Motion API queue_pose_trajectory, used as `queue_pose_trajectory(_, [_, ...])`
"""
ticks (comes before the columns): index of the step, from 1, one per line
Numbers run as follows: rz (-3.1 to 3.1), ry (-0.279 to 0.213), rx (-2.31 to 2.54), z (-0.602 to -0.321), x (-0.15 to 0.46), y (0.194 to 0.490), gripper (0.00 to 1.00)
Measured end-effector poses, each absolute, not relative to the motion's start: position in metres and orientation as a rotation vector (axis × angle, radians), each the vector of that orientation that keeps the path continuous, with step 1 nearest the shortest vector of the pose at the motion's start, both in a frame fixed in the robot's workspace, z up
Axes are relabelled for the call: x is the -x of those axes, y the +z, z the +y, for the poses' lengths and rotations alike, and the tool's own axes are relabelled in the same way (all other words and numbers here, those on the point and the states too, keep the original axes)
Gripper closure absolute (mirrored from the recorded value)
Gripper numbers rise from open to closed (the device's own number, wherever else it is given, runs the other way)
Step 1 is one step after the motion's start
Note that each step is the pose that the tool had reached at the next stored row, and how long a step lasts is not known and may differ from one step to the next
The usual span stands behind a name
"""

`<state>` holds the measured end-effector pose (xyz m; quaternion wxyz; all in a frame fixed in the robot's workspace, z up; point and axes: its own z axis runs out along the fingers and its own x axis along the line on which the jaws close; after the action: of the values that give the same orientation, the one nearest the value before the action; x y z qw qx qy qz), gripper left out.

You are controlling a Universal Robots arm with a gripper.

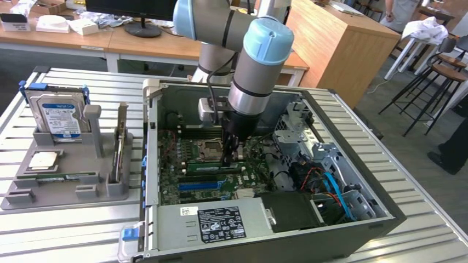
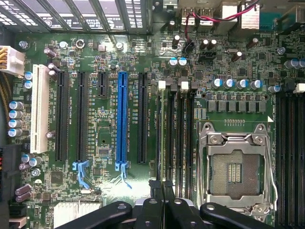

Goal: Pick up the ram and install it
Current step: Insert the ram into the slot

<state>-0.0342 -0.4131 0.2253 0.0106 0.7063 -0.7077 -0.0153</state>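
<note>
At the near edge of the slatted metal table (image 1: 417, 181), the open computer case (image 1: 380, 216) lay on its side, its labelled power supply (image 1: 219, 222) along the near wall. Beyond that lay the motherboard (image 2: 102, 119), with a blue expansion slot (image 2: 121, 119) and, further in, the bank of memory slots (image 2: 181, 138). The ram (image 1: 208, 170) was observed standing on edge in that bank, on the side towards the blue slot, its green face visible in the exterior view. The gripper (image 1: 230, 160) hung straight down into the case with its fingers drawn together directly over the ram's upper edge. Whether they pinched the ram or only met it could not be determined. Just past the memory slots, the processor socket (image 2: 234, 171) stood open and unfilled. On the table towards the exterior view's left, a grey tray (image 1: 66, 192) sat beside the case. A thin greenish strip (image 1: 58, 177), too small to identify, lay flat near its near edge. A square processor chip (image 1: 44, 160) lay behind it, a card (image 1: 120, 145) stood upright on the side nearest the case, and a blue-labelled hard drive (image 1: 60, 118) stood at the far end. Wooden desks (image 1: 66, 35) and stools (image 1: 439, 71) were noted in the background.
</note>
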Motion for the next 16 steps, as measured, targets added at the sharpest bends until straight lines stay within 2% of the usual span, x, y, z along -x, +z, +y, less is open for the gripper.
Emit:
queue_pose_trajectory(4, [-2.209, -0.048, -2.204, -0.4131, 0.0342, 0.2252, 0.88])
queue_pose_trajectory(6, [-2.209, -0.048, -2.204, -0.4131, 0.0342, 0.2252, 0.76])
queue_pose_trajectory(9, [-2.209, -0.048, -2.204, -0.4131, 0.0342, 0.2252, 0.70])
queue_pose_trajectory(10, [-2.209, -0.048, -2.204, -0.4131, 0.0342, 0.2252, 0.63])
queue_pose_trajectory(16, [-2.208, -0.048, -2.204, -0.4131, 0.0342, 0.2259, 0.63])
